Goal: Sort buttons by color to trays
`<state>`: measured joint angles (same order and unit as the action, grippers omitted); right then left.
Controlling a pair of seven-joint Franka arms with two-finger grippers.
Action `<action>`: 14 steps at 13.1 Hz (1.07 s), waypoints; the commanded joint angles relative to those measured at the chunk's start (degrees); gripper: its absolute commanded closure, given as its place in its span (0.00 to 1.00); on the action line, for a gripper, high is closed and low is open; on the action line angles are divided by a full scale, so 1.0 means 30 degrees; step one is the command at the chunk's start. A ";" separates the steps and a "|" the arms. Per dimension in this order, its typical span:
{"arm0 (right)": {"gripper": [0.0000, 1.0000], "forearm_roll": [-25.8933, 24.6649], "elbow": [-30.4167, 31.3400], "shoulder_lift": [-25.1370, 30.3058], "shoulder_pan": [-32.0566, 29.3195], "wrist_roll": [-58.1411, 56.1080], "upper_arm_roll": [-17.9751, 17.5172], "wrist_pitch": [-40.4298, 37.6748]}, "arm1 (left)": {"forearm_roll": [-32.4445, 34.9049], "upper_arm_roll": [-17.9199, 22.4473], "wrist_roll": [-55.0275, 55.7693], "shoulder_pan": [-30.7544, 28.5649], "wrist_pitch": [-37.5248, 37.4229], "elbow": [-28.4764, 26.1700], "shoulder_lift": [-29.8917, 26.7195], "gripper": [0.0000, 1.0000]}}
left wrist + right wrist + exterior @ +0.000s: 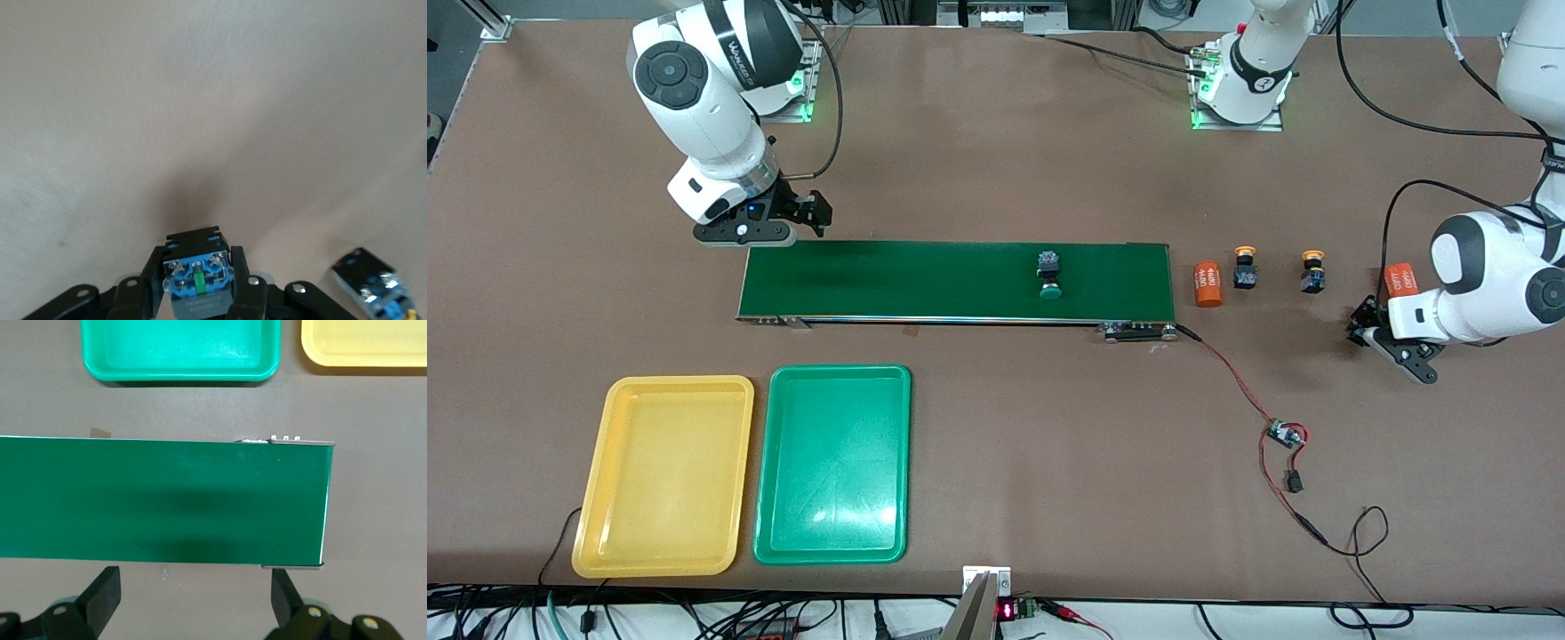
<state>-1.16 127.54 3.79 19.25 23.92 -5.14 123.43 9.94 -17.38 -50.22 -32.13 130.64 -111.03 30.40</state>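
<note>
So far: both trays (663,476) hold nothing.
Belt (889,280): one green button (1050,274) on it.
Left gripper (197,293): fingers clamped on a button (197,280), off the belt's end.
Right gripper (193,593): fingers apart, waiting at the belt's tray end.
Left to do: all four.

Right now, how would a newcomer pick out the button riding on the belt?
Find the long dark-green conveyor belt across the table's middle. One button lies on it, toward the left arm's end. Its round cap is green; the two buttons off the belt's end have yellow-orange caps.
</note>
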 commanded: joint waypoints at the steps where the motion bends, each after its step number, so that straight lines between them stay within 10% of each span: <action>1: 0.00 0.0034 -0.0296 -0.0208 0.0205 0.0085 0.0161 0.0019 | -0.0207 -0.0243 0.2546 0.2087 -0.2699 -0.0050 -0.2657 1.00; 14: 0.00 0.0063 -0.0296 -0.0384 0.0176 0.0319 0.0161 0.0662 | -0.2580 -0.3202 2.5612 1.1030 -0.3734 -0.0430 -0.3778 1.00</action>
<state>-1.16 127.44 3.27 19.26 23.93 -4.80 124.64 3.34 -27.32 22.86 0.42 118.61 -111.56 18.68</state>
